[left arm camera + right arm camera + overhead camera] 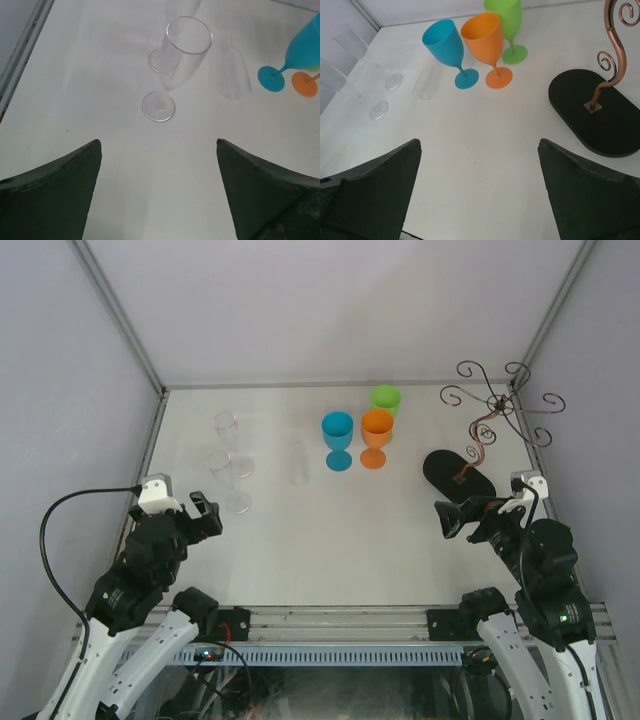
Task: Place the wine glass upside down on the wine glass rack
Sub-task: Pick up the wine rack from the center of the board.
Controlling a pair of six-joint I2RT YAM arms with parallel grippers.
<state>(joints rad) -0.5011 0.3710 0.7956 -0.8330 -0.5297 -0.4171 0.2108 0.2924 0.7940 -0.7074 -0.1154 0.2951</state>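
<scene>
The wine glass rack [497, 412], a dark-brown wire stand with scroll arms on a black oval base [458, 478], stands at the far right; its base [595, 112] and stem show in the right wrist view. Blue [337, 437], orange [376, 436] and green [386, 400] wine glasses stand upright at the middle back. They also show in the right wrist view: blue [447, 47], orange [484, 37], green [505, 19]. My left gripper [205, 516] is open and empty. My right gripper [452, 516] is open and empty, just in front of the rack base.
Two clear flutes stand upright at the back left [225, 426]; the nearest flute [178, 60] is ahead of my left fingers [75, 175]. Another clear glass [298, 462] lies on its side between the flutes and the blue glass. Grey walls close in the table.
</scene>
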